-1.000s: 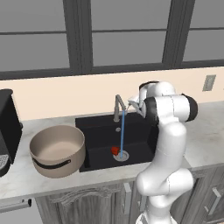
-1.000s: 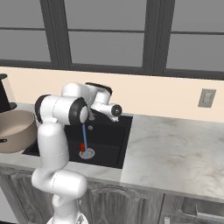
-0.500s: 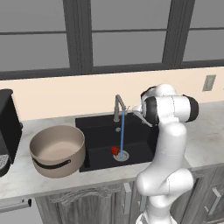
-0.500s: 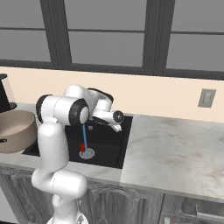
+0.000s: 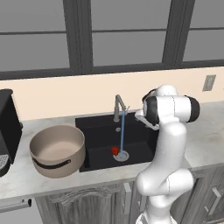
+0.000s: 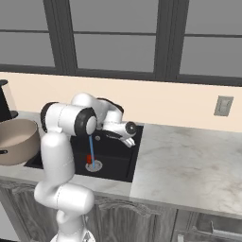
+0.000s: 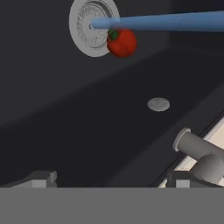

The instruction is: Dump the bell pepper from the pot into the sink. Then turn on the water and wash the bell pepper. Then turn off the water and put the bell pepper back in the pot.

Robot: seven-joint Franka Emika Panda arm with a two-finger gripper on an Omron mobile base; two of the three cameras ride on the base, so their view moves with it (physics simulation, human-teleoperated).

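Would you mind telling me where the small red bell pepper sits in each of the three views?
Left base view: small red bell pepper at centre, on the sink floor, left of the round silver drain.
Right base view: lower left of centre, beside the drain.
Hand view: upper middle, beside the drain.
Shared landmark: the blue water stream falling to the drain.

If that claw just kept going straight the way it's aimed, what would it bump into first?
Probably the black back wall of the sink. The open gripper looks down into the basin; the bell pepper and the drain lie farther along, toward the top of the hand view. Depth is hard to judge.
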